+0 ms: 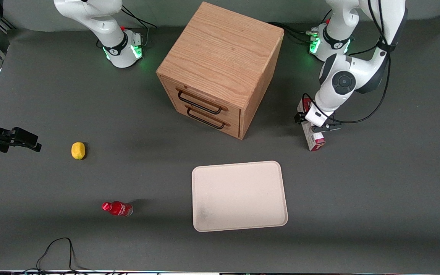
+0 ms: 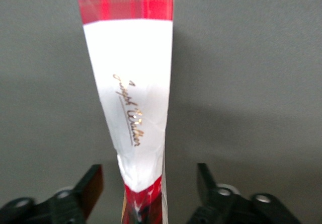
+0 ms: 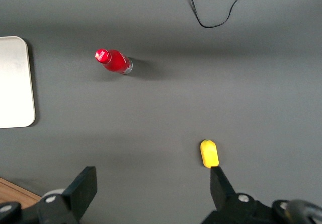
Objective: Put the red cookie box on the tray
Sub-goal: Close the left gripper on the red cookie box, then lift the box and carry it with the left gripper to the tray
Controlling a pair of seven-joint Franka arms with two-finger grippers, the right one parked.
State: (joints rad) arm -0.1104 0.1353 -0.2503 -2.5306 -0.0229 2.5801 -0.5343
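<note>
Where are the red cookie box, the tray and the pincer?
red cookie box [image 2: 133,83]: left wrist view, on its white panel.
tray [image 1: 239,195]: front view, on its bare middle.
pincer [image 2: 151,191]: left wrist view, midway between its open fingers, straddling the box.

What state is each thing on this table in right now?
gripper: open, fingers either side of the box, apart from it.
red cookie box: lying on the table, not on the tray.
tray: empty.
drawer cabinet: both drawers shut.
red bottle: upright, capped.
</note>
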